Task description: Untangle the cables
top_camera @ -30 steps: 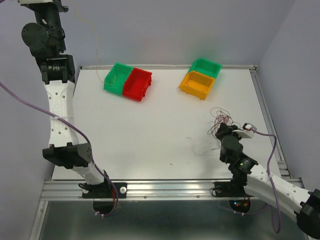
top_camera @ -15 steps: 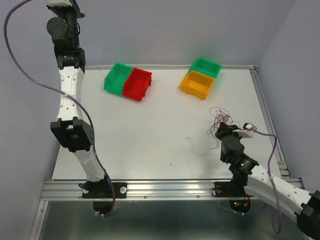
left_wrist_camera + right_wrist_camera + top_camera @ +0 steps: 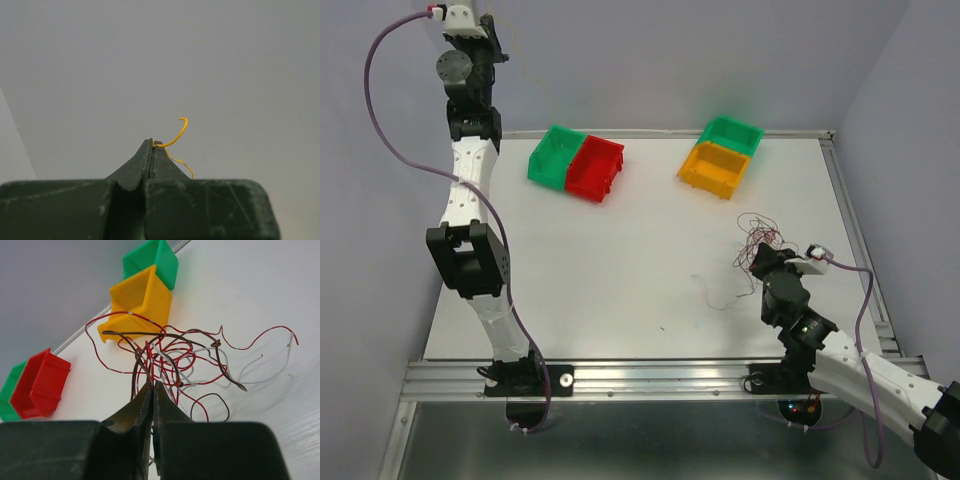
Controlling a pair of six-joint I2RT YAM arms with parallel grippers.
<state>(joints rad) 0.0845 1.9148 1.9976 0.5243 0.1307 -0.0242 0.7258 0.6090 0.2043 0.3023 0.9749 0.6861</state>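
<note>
The cables (image 3: 761, 236) are a small tangle of dark red, brown and white strands on the white table (image 3: 620, 250), at its right side. My right gripper (image 3: 758, 258) sits at the tangle's near edge. In the right wrist view it (image 3: 152, 384) is shut on red and brown strands of the tangle (image 3: 185, 347). My left gripper (image 3: 480, 25) is raised high at the back left, above the table's far edge. In the left wrist view it (image 3: 152, 142) is shut on a thin yellow strand (image 3: 178, 134) against the bare wall.
A green bin (image 3: 553, 155) and a red bin (image 3: 595, 168) stand together at the back left. A green bin (image 3: 732, 134) and an orange bin (image 3: 717, 168) stand at the back right. A loose thin strand (image 3: 715, 296) lies left of the right gripper.
My left arm has swung down and to the right, lowering its gripper against the back wall with the yellow strand. The right arm and the tangle have not moved.
</note>
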